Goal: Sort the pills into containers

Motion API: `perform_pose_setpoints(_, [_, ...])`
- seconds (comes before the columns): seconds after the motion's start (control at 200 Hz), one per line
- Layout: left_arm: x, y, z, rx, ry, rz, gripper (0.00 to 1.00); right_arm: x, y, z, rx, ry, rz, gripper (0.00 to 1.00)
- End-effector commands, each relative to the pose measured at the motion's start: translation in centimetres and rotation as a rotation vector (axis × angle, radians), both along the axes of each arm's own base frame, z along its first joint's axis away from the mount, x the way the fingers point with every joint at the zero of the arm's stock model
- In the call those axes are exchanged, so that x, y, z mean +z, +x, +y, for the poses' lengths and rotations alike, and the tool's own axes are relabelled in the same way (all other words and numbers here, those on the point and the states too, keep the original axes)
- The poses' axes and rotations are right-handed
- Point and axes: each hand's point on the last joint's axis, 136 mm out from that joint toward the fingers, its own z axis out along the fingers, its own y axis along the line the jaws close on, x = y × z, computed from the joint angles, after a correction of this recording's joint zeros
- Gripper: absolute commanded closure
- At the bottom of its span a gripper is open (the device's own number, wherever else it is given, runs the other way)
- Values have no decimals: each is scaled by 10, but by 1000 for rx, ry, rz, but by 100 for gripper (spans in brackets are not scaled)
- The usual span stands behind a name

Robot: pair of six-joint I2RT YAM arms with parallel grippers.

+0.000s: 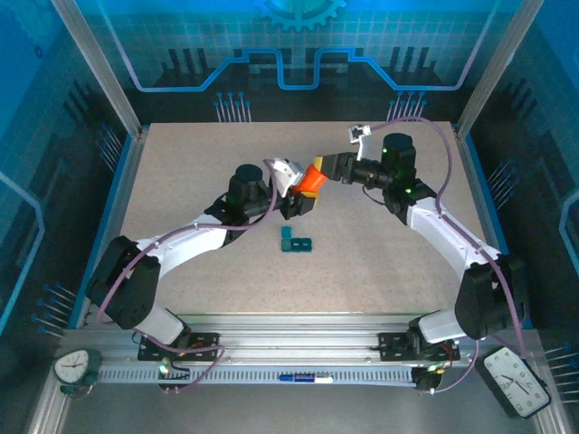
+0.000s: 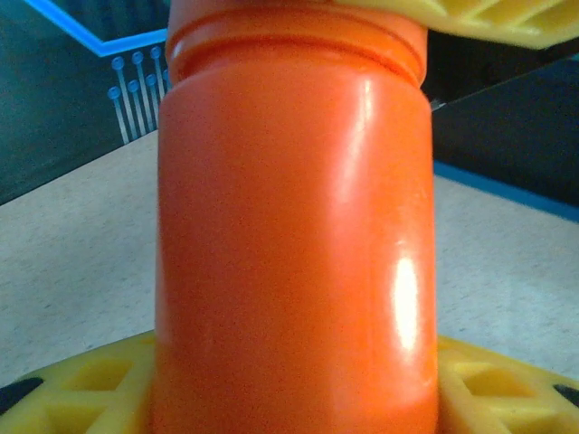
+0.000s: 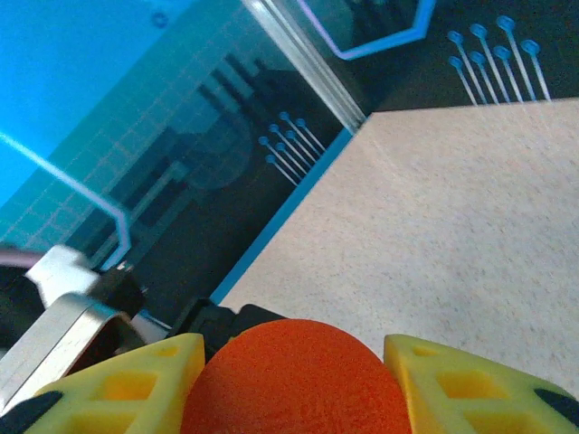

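The left pincer [image 2: 294,393] is closed part-way on the orange bottle [image 1: 313,180]. Its yellow fingers [image 2: 81,393] press the lower body from both sides, and the bottle stands upright between them in the left wrist view.

The right pincer [image 3: 294,389] meets it from the opposite side and is clamped narrowly on the bottle's rounded cap [image 3: 298,371]. A yellow finger touches each flank of the cap. Both pincers hold the bottle in the air above the bench [image 1: 181,181], with the two arms converging over its middle.

The dark-teal pill box [image 1: 295,241] lies on the bench below the left pincer, towards the arm bases. It is apart from both pincers and touches neither. It is too small in the top view to tell how its lids stand.
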Motion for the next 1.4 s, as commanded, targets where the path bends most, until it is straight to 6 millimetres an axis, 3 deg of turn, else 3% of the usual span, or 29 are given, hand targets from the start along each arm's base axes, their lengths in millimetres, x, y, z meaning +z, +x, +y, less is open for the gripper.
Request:
perform_pose_setpoints(0.0, [43, -6, 3, -49, -121, -11, 100, 40, -9, -7, 55, -7, -220, 61])
perform_pose_setpoints(0.085, [43, -5, 3, -50, -128, -6, 100, 40, -8, -7, 52, 0, -207, 56])
perform_pose_setpoints(0.225, [40, 2, 4, -24, -106, -12, 100, 48, -4, -14, -21, 48, -160, 21])
perform_pose_setpoints(0.35, [32, 9, 7, 16, -59, -29, 100, 54, 2, -27, -124, 85, -75, 15])
perform_pose_setpoints(0.595, [16, 19, 13, 95, 53, -88, 100, 16, 18, -45, -362, 45, 242, 14])
perform_pose_setpoints(1.051, [11, 18, 5, 79, 89, -100, 100, -7, 17, -9, -323, -54, 318, 12])
perform_pose_setpoints(1.246, [11, 17, 3, 75, 92, -99, 100, -11, 16, 0, -295, -60, 317, 20])
perform_pose_setpoints(1.396, [11, 17, 2, 73, 92, -100, 100, -12, 15, 4, -279, -62, 314, 36])
